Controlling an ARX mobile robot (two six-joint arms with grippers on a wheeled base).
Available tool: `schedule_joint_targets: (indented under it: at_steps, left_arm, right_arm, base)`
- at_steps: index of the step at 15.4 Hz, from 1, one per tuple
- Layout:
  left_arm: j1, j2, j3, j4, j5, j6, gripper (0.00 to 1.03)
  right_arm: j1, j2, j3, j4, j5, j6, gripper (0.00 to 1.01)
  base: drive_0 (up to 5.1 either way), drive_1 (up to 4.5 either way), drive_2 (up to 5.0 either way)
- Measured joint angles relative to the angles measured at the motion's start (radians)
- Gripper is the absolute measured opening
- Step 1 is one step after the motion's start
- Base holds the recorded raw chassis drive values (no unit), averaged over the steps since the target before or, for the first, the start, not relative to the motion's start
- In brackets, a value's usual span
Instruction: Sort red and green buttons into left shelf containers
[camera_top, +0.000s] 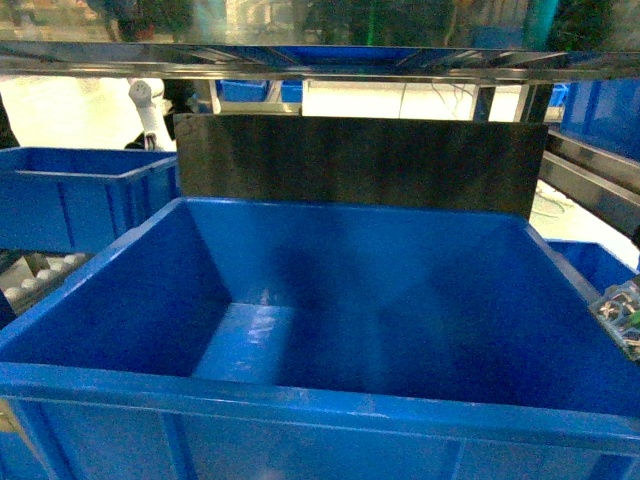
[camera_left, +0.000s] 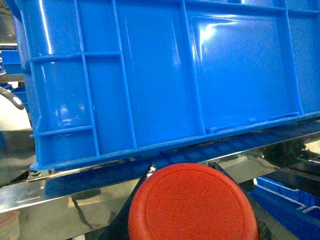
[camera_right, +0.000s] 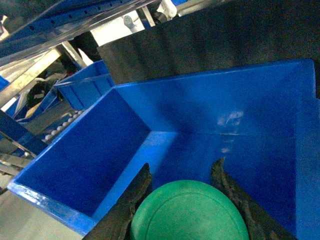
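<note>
Right gripper (camera_right: 182, 200) fingers (camera_right: 131, 200) are clamping the green button (camera_right: 190, 212) over the blue bin (camera_right: 80, 170); left gripper (camera_left: 192, 200) is gripping the red button (camera_left: 192, 205) below the bin's outer wall.

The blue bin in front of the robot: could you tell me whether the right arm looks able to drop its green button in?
Probably yes: the right end effector holds the green button over the blue bin, with nothing between them.

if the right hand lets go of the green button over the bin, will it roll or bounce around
Probably some. The green button has a round, domed cap, so it could tip and roll briefly. The blue bin looks glossy with sloped walls, so it likely slides to the flat floor. Both look hard, so expect a small bounce.
</note>
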Motion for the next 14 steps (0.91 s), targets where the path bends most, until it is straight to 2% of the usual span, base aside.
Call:
schedule_joint_targets:
  at_steps: [3,5,10,14]
  left_arm:
    - [0.0,0.0,0.0,0.0,0.0,0.0,0.25]
    - [0.0,0.0,0.0,0.0,0.0,0.0,0.25]
    - [0.0,0.0,0.0,0.0,0.0,0.0,0.25]
    - [0.0,0.0,0.0,0.0,0.0,0.0,0.25]
  right_arm:
    - [0.017,0.139,0.043,0.091,0.032,-0.021,0.31]
    - [0.016,0.214,0.07,0.115,0.045,-0.022,0.31]
    - [0.062,0.379,0.118,0.217,0.062,-0.024,0.31]
    - [0.06,0.52,0.211,0.177,0.088,0.001,0.31]
  base:
    - [0.0,0.0,0.0]
    - [0.0,0.0,0.0]
    - [0.0,0.0,0.0]
    - [0.0,0.0,0.0]
